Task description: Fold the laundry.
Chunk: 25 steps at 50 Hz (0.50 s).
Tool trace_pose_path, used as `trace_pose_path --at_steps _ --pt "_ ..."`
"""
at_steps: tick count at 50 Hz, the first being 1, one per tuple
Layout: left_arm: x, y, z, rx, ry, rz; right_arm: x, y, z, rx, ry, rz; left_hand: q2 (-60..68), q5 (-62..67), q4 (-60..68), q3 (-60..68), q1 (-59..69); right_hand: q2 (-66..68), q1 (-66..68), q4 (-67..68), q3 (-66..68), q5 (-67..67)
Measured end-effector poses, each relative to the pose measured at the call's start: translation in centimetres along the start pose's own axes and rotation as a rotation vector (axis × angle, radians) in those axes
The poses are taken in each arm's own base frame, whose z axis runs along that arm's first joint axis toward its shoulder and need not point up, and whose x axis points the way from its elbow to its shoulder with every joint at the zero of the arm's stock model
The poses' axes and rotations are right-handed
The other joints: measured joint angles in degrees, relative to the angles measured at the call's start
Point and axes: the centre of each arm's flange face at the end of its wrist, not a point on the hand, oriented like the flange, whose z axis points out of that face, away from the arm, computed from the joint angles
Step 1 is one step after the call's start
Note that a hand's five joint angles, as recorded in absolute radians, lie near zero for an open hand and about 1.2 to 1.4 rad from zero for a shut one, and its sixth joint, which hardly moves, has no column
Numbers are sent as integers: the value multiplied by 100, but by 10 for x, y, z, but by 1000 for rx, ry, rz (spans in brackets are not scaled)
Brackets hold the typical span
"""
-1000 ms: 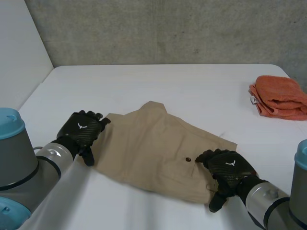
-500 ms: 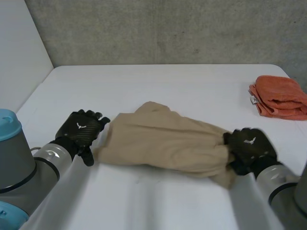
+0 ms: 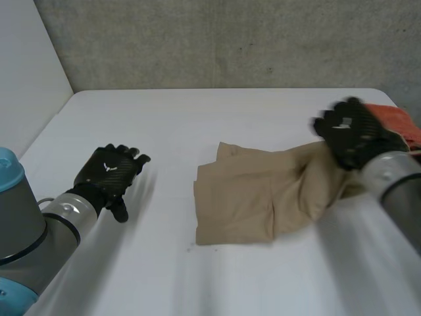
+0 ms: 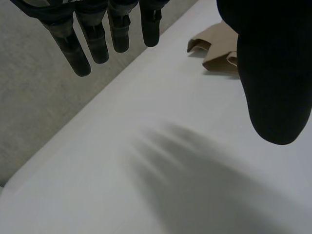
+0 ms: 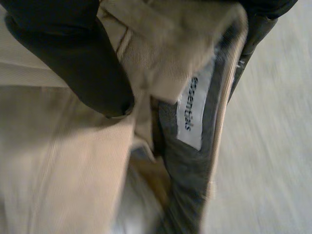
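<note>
While our right hand (image 3: 355, 131) pinches the tan shorts (image 3: 243, 201) by their waistband (image 5: 187, 168), seemingly mid-fold, our left hand (image 3: 110, 171) hovers open well apart; next we lay that end flat.

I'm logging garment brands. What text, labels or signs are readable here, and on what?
"essentials": on the white tag inside the grey waistband of the beige garment, pinched by the right hand.
White emblem on the left hand: a mark, no letters.
No other text is readable.
</note>
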Motion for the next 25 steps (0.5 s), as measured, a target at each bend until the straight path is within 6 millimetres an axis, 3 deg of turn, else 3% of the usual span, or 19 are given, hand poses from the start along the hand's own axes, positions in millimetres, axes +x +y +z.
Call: trace_pose_path --at_steps 4,5,6,7,10,13,14,15,16,21,24,25 --pt "-2 -6 3 30 -14 -1 -31 -41 3 174 -123 -19 0 0 0 0 0 23 0 46 60 0" --pt "-2 -6 3 30 -14 -1 -31 -41 3 174 -123 -19 0 0 0 0 0 23 0 46 60 0" --pt "-4 -10 4 49 -22 -10 -58 -65 2 283 -218 -30 0 0 0 0 0 33 0 47 99 0" --pt "-5 -11 5 56 -26 -18 -69 -73 2 319 -254 -34 0 0 0 0 0 33 0 48 135 0" --pt "-6 -15 6 71 -31 -38 -94 -87 0 387 -341 -36 0 0 0 0 0 33 0 47 174 0" --pt "-7 -20 7 87 -34 -64 -116 -94 -1 418 -420 -31 0 0 0 0 0 -476 872 -453 -260 -321" --pt "-7 -21 7 91 -34 -71 -121 -95 0 422 -442 -29 0 0 0 0 0 -842 1453 -867 -664 -544" --pt "-8 -24 8 100 -34 -81 -128 -95 1 419 -473 -23 0 0 0 0 0 -2029 704 -2058 -1852 -1625" --pt "-8 -25 8 106 -34 -87 -131 -95 1 414 -485 -20 0 0 0 0 0 -2839 168 -2773 -2658 -2342" --pt "-7 -33 10 131 -29 -106 -131 -95 6 369 -500 13 0 0 0 0 0 -4266 -824 -4305 -4097 -3977" --pt "-2 -43 11 164 -13 -120 -112 -96 11 296 -443 111 0 0 0 0 0 -4382 -950 -4506 -4271 -4169" --pt "0 -48 11 179 -5 -125 -96 -93 15 250 -394 177 0 0 0 0 0 -4382 -950 -4500 -4267 -4165"
